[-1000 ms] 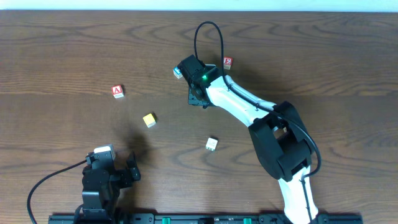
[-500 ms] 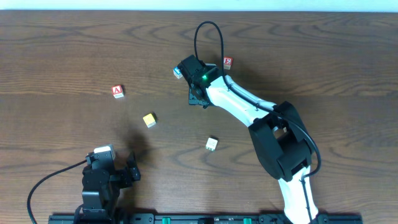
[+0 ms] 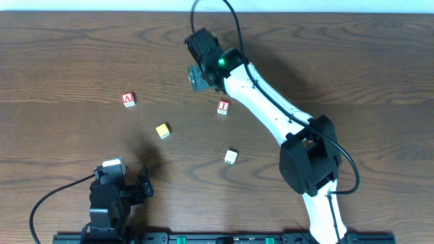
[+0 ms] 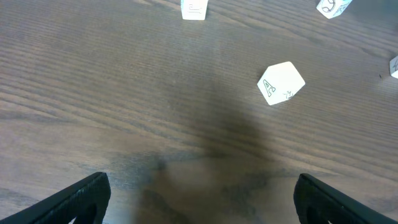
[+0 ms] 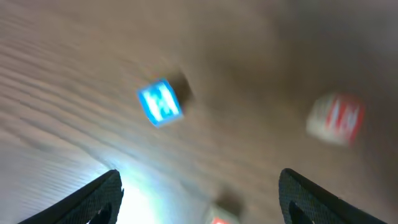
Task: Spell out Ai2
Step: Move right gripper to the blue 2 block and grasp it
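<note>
A red block marked I (image 3: 224, 106) lies on the table just below my right gripper (image 3: 198, 76), which is open and empty near the far edge. A red block marked A (image 3: 128, 99) lies to the left. A yellow block (image 3: 163, 130) and a white block (image 3: 231, 156) lie nearer the front. The blurred right wrist view shows open fingers (image 5: 199, 199), a blue block (image 5: 160, 102) ahead and a red block (image 5: 336, 118) to the right. My left gripper (image 3: 144, 183) is open at the front left. Its wrist view (image 4: 199, 199) shows a pale block with an A (image 4: 281, 82).
The wooden table (image 3: 352, 81) ends at a white strip along the far side. The right arm (image 3: 271, 115) stretches diagonally across the right half. Two more blocks sit at the top edge of the left wrist view (image 4: 194, 7) (image 4: 333, 6).
My right gripper has swung up and left toward the far edge. The red I block now shows where the gripper had been. The red block near the far right no longer shows. The left arm is still.
</note>
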